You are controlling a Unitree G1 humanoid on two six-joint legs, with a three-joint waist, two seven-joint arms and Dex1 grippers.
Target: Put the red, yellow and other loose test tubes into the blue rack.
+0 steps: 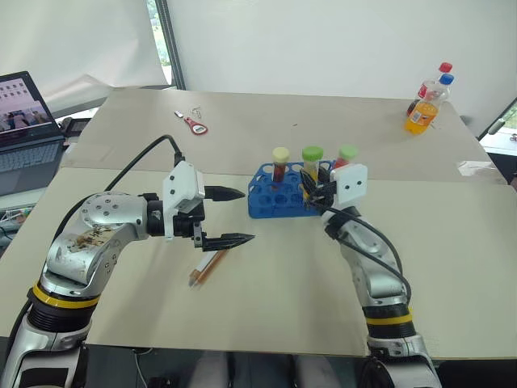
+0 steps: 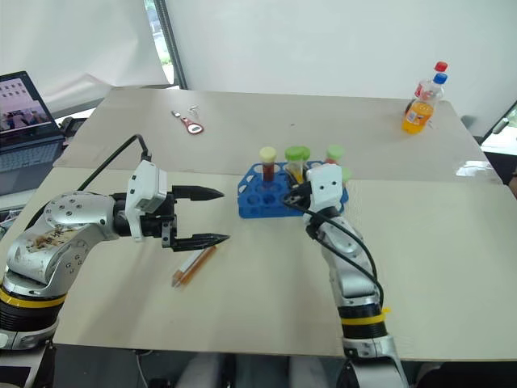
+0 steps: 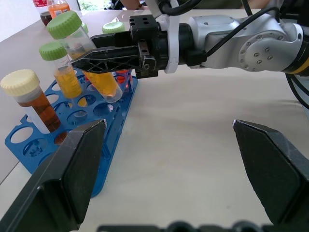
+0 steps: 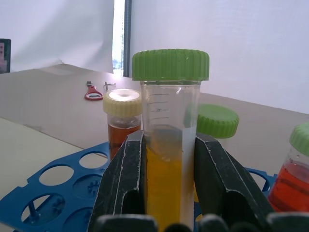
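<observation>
my right hand (image 1: 317, 192) grips a yellow tube (image 4: 169, 159) over the blue rack (image 1: 271, 198); three tubes racked, left hand (image 1: 234, 217) wide, one tube (image 1: 207, 267) lies loose beside the rack.

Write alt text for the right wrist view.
The right tool grips a green-capped tube of yellow liquid upright above the blue rack. Behind it stand a cream-capped tube of brown liquid and other green-capped tubes.

Tube (image 1: 208, 267) left of rack (image 1: 266, 200)

Beige table (image 1: 452, 242), white backdrop (image 1: 323, 40) (window strip behind).
</observation>
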